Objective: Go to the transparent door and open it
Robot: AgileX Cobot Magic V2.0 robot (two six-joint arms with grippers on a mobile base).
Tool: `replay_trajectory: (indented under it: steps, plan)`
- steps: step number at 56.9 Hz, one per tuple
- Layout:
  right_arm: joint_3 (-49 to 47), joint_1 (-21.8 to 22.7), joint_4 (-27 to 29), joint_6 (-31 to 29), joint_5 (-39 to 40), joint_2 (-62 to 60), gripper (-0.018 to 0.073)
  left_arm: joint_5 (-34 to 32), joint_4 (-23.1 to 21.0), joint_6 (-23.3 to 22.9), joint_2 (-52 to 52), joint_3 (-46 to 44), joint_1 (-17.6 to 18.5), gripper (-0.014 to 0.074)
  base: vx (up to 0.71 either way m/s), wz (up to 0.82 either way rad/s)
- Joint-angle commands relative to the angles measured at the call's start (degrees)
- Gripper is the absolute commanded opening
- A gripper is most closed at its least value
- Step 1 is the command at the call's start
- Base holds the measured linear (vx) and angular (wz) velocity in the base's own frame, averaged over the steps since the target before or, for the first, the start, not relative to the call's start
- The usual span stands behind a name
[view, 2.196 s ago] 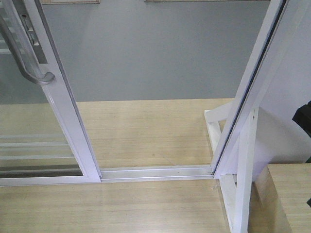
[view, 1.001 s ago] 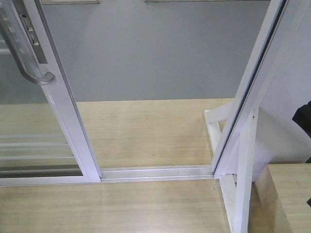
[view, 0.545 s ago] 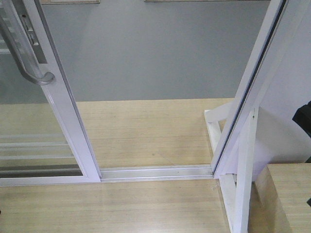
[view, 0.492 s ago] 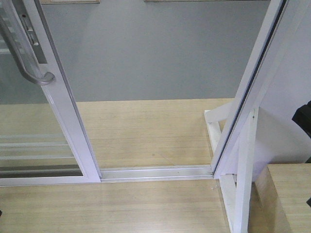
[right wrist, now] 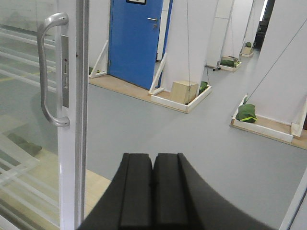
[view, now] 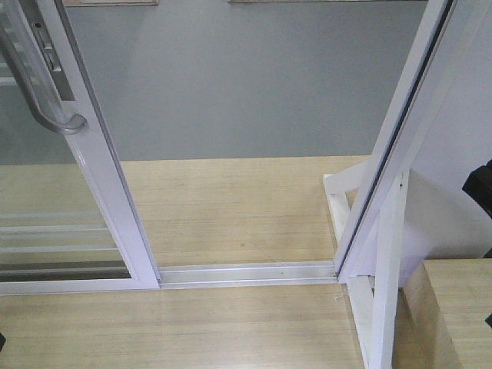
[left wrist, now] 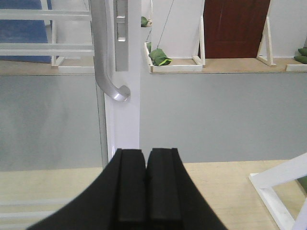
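The transparent door (view: pixel 100 169) stands at the left, slid aside, with a gap between its white stile and the outer frame post (view: pixel 388 146). Its curved grey pull handle (view: pixel 46 84) sits high on the stile. In the left wrist view the stile (left wrist: pixel 127 115) and handle (left wrist: pixel 108 72) rise straight ahead, just above my left gripper (left wrist: pixel 146 155), which is shut on nothing and apart from the door. In the right wrist view the door stile (right wrist: pixel 72 143) and handle (right wrist: pixel 45 72) lie left of my right gripper (right wrist: pixel 153 160), also shut and empty.
A metal floor track (view: pixel 246 273) crosses the wooden platform between door and post. A wooden box (view: pixel 453 307) sits at the lower right. Beyond lie grey floor, a blue door (right wrist: pixel 136 38), a brown door (left wrist: pixel 235 28) and green bags (left wrist: pixel 158 56) on white-framed bases.
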State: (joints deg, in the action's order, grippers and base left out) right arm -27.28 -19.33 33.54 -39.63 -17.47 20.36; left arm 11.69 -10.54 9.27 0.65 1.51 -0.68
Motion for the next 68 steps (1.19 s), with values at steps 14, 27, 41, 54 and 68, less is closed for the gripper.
replay_trajectory:
  steps: [14,27,41,54,68]
  plan:
    - [-1.7,0.1,0.8,0.0,3.7,0.4,-0.0004,-4.3,-0.7,-0.5,0.8,-1.4,0.1,0.0003,0.00,0.00]
    - [-1.7,0.1,0.2,-0.1,3.7,0.4,-0.0004,-4.3,-0.7,-0.5,0.8,-1.4,0.1,0.0003,0.00,0.00]
    - [-1.5,0.1,-15.5,14.0,3.5,0.4,-0.0004,-4.3,-0.7,-0.5,0.8,-1.4,0.1,0.0003,0.00,0.00]
    - [0.6,0.1,-36.5,31.8,6.8,0.4,-0.0004,-4.3,-0.7,-0.5,0.8,-1.4,0.1,0.0003,0.00,0.00]
    - [21.9,0.1,-38.0,33.0,25.9,-9.4,-0.0004,-4.3,-0.7,-0.5,0.8,-1.4,0.1,0.0003,0.00,0.00]
